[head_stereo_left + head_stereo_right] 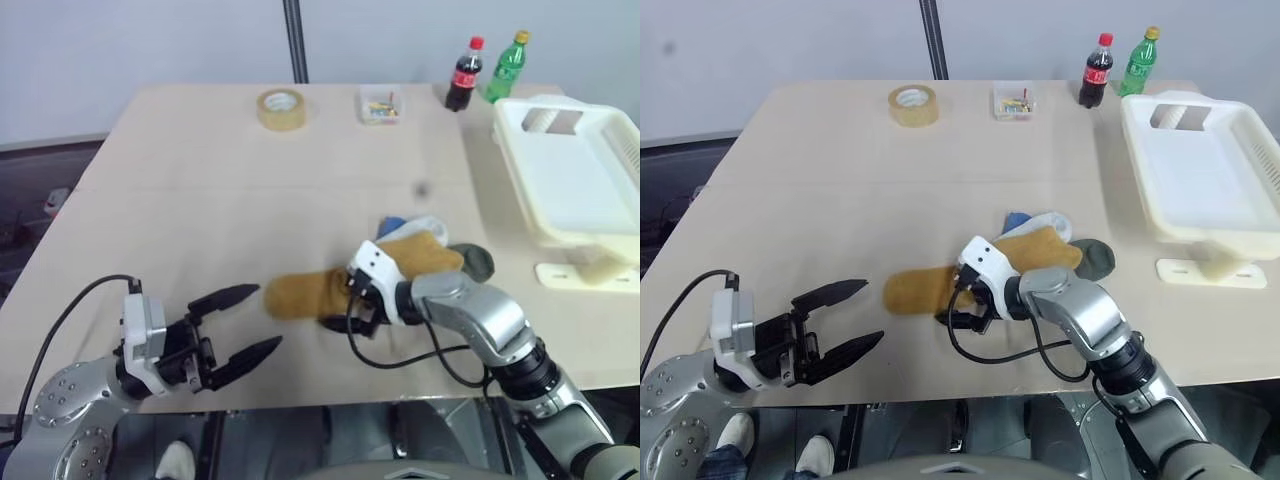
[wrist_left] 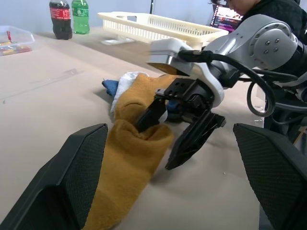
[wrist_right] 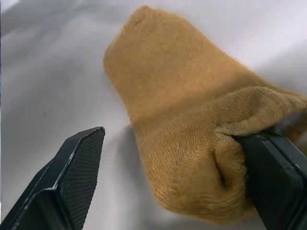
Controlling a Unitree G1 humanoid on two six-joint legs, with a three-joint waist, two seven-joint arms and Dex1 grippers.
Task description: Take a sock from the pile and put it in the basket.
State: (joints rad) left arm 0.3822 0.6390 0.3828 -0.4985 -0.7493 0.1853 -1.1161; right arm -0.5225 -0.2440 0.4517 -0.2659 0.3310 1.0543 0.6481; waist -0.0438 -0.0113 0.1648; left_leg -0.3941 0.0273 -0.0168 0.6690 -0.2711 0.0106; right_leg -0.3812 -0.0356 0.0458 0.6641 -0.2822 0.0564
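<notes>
Your right gripper (image 2: 178, 132): jaws wide, straddling the mustard-yellow sock (image 1: 300, 293), one finger touching it. Your left gripper (image 1: 245, 322): jaws wide, empty, near the sock's toe.

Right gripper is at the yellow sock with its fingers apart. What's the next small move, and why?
Probably close the right gripper on the sock. Its fingers stand open astride the sock's middle, one pressing into the fabric, the other beside it on the table. The sock stretches out from the pile, bunched up at the finger, and the basket waits off to the right.
</notes>
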